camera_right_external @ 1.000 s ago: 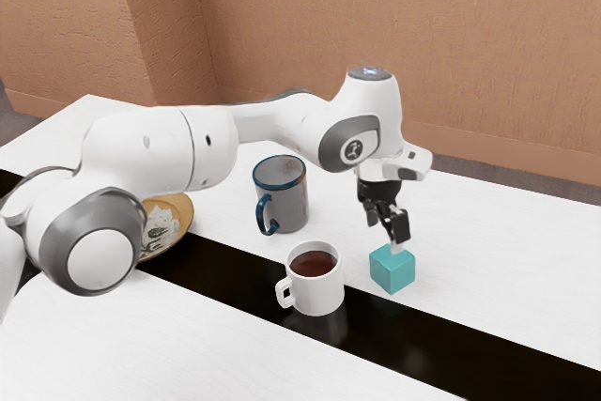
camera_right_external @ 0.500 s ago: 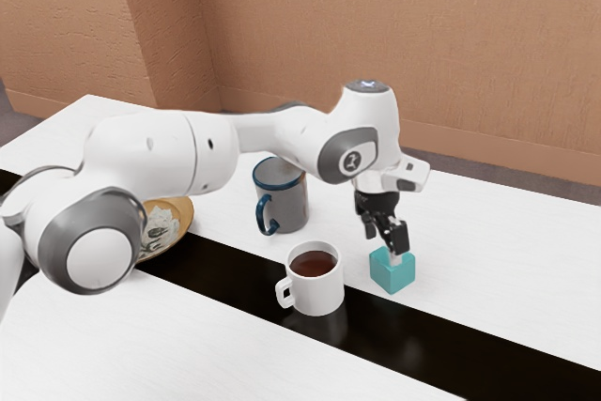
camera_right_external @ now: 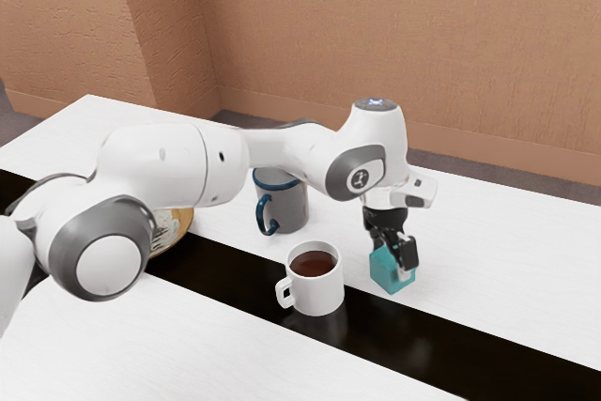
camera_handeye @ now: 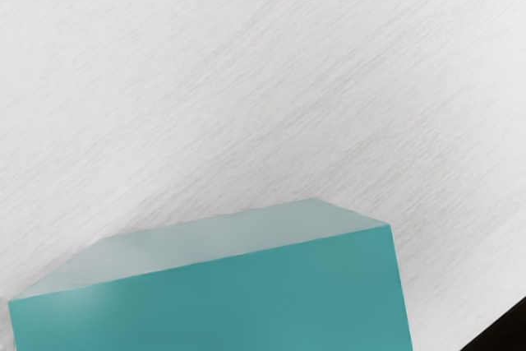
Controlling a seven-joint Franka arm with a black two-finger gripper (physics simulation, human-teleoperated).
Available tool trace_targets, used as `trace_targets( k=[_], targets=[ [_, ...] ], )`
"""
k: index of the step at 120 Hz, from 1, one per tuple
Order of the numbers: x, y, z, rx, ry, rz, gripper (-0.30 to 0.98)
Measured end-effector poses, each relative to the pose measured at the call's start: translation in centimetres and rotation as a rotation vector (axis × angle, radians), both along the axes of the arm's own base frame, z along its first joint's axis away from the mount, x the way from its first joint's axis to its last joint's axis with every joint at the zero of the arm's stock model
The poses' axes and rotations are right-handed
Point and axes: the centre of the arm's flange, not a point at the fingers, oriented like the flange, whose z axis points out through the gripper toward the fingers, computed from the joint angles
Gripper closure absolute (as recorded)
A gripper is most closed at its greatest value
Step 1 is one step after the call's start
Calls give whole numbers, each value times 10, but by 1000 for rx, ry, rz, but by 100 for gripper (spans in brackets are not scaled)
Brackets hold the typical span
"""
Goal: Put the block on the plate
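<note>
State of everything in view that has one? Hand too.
Block: on the table, not on the plate.
Hand: down at the block; open or shut, can't tell.
White mug: upright, dark drink inside.
Blue-rimmed mug: upright, contents not visible.

On table (camera_right_external: 507,241), exterior view, we index clock from white mug (camera_right_external: 316,294): block (camera_right_external: 386,275), 3 o'clock; blue-rimmed mug (camera_right_external: 290,206), 11 o'clock; plate (camera_right_external: 187,224), 10 o'clock.

So yeah, the arm (camera_right_external: 169,166) comes in from the exterior view's left and reaches toward its right, wrist (camera_right_external: 349,176) bent so the hand (camera_right_external: 387,197) points pretty much down, jaws low and spread apart.
</note>
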Motion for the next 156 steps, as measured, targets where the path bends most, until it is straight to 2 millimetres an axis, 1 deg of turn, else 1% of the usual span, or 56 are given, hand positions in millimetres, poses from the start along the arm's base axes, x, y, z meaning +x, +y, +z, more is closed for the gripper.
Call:
trace_targets(
  k=[26, 43, 59, 78, 94, 105, 117, 125, 129, 133, 137, 142, 145, 151, 153, 156],
  targets=[
    [5, -3, -6, -11, -9, 9, 0],
    [6, -5, -14, -17, -4, 14, 3],
    [8, -6, -11, -24, -9, 18, 11],
    [8, -6, -10, -24, -10, 21, 27],
    [8, -7, -8, -23, -15, 24, 32],
    [7, -10, -2, -23, -20, 26, 33],
    [2, -21, 15, -24, -35, 19, 33],
    [-6, -34, 33, -26, -44, 9, 33],
    [-12, -45, 47, -30, -53, -5, 33],
    [-17, -54, 70, -33, -72, -20, 34],
    [-22, -58, 96, -30, -99, -28, 34],
    [-24, -54, 132, -19, -140, -26, 34],
    [-25, -49, 149, -11, -158, -20, 34],
    [-21, -32, 167, 12, -176, 4, 34],
    [-18, -24, 171, 19, -180, 16, 34],
    [-12, -5, 179, 28, -186, 44, 34]
  ],
)
